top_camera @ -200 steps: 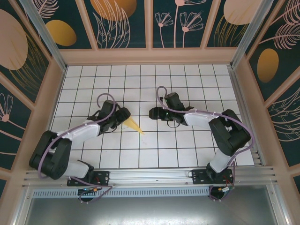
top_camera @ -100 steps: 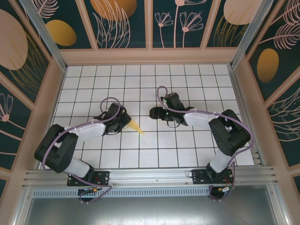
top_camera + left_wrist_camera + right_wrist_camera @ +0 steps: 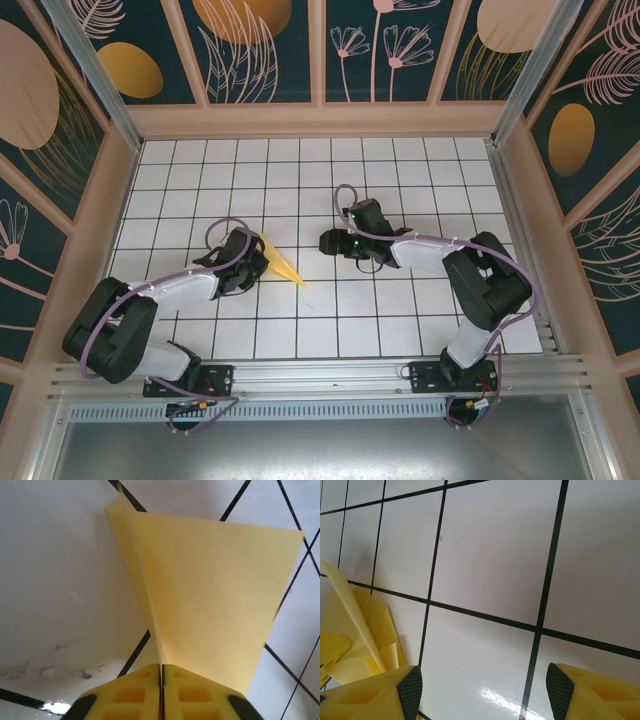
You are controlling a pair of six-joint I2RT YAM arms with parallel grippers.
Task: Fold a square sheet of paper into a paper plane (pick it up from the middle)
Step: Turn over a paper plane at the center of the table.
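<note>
The square sheet of paper is folded into a narrow yellow paper plane (image 3: 285, 267) left of the table's middle, its tip pointing toward the near right. My left gripper (image 3: 257, 262) is shut on the plane's rear fold. In the left wrist view the yellow fingers (image 3: 135, 695) press together on the central crease and the paper plane (image 3: 210, 590) fans out ahead of them. My right gripper (image 3: 328, 241) hovers open just right of the plane, apart from it. In the right wrist view the paper plane (image 3: 362, 625) sits at the left edge, beyond my open right gripper (image 3: 482, 692).
The floor is white tile with black grid lines (image 3: 400, 310). Wooden walls with patterned panels (image 3: 320, 115) enclose the back and both sides. A metal rail (image 3: 330, 375) with the arm bases runs along the near edge.
My left gripper has closed on the rear of the paper plane, and the plane has stayed in much the same place. The right gripper has barely moved.
</note>
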